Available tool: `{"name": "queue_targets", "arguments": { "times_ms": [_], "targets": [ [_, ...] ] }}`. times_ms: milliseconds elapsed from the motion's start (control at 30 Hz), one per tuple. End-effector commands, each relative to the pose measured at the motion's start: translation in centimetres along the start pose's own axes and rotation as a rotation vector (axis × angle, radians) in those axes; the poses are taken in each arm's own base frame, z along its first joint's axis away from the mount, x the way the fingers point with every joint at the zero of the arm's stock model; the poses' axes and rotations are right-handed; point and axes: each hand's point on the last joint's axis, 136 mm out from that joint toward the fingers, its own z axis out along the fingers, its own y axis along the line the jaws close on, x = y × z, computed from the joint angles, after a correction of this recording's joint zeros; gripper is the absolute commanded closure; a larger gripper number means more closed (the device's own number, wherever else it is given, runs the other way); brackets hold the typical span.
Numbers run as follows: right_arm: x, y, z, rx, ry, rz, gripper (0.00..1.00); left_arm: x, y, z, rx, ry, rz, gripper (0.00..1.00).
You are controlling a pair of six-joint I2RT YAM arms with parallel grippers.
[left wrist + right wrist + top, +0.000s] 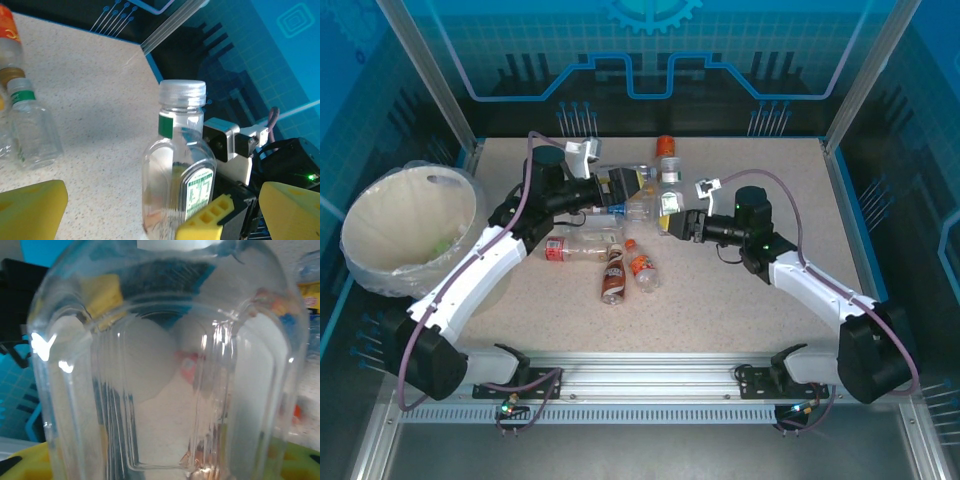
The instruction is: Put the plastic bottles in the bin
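My right gripper [672,222] is shut on a clear plastic bottle [667,204] with a white cap and a green label, near the middle of the table. Seen from the right wrist, that bottle [165,365] sits right against the lens with the right gripper [165,465] around its base. My left gripper [623,186] stands open just left of it. In the left wrist view the same bottle [177,175] rises between the wide-apart yellow fingers [30,210] of the left gripper [162,202], untouched by them. The cream-white bin [360,235], lined with a clear bag, sits at the left edge.
More bottles lie loose on the table: an orange-capped one [666,147] at the back, a red-labelled clear one [582,245], a brown one [613,275] and an orange one [642,267] in the middle. A green-banded clear bottle [27,125] lies at the left of the left wrist view.
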Motion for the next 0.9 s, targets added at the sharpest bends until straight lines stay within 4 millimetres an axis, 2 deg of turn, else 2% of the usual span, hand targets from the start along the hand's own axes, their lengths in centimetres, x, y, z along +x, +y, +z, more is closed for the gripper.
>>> {"name": "queue_targets", "arguments": {
  "times_ms": [0, 200, 233, 267, 467, 600, 867],
  "targets": [
    [-1.7, 5.1, -0.1, -0.147, -0.023, -0.087, 0.63, 0.0, -1.8, 0.7, 0.117, 0.004, -0.006, 0.01],
    [-1.7, 8.3, 0.3, -0.234, -0.003, -0.143, 0.63, 1.3, -3.3, 1.2, 0.214, 0.074, 0.017, 0.01],
    [-2.5, 9.7, 0.2, -0.261, -0.014, -0.170, 0.62, 1.4, -3.6, 1.2, 0.224, 0.078, 0.021, 0.01],
    [-2.5, 10.3, 0.2, -0.275, -0.010, -0.181, 0.62, 1.5, -3.8, 1.2, 0.238, 0.080, 0.024, 0.01],
    [-2.7, 11.9, 0.6, -0.307, -0.003, -0.194, 0.61, 2.2, -6.5, 0.5, 0.407, 0.125, 0.054, 0.01],
    [-2.9, 12.8, 0.7, -0.332, -0.004, -0.200, 0.61, 2.9, -7.1, 0.2, 0.465, 0.159, 0.073, 0.02],
    [-2.1, 13.7, 1.4, -0.372, 0.053, -0.200, 0.58, 3.0, -8.3, -0.3, 0.542, 0.166, 0.110, 0.29]
  ]
}}
